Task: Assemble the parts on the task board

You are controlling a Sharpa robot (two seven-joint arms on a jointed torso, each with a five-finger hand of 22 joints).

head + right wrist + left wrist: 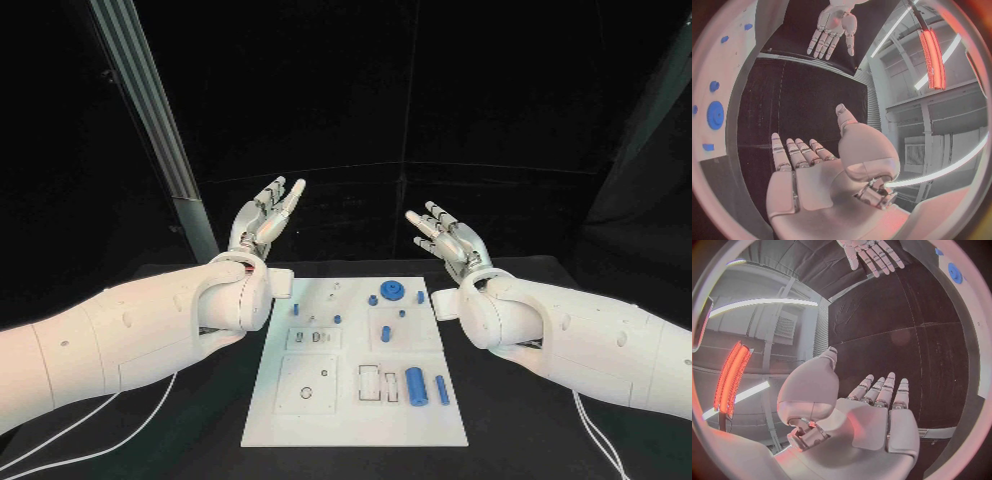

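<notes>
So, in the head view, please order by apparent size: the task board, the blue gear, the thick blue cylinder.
1. task board
2. thick blue cylinder
3. blue gear; it lies farther from the camera, so 2 versus 3 is unsure.

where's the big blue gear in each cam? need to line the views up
Head view: blue gear on the far part of the task board, toward the right hand.
Left wrist view: gear at the circle's rim, on the board's white edge.
Right wrist view: gear on the board at the rim.
Shared landmark: the white task board.
</notes>
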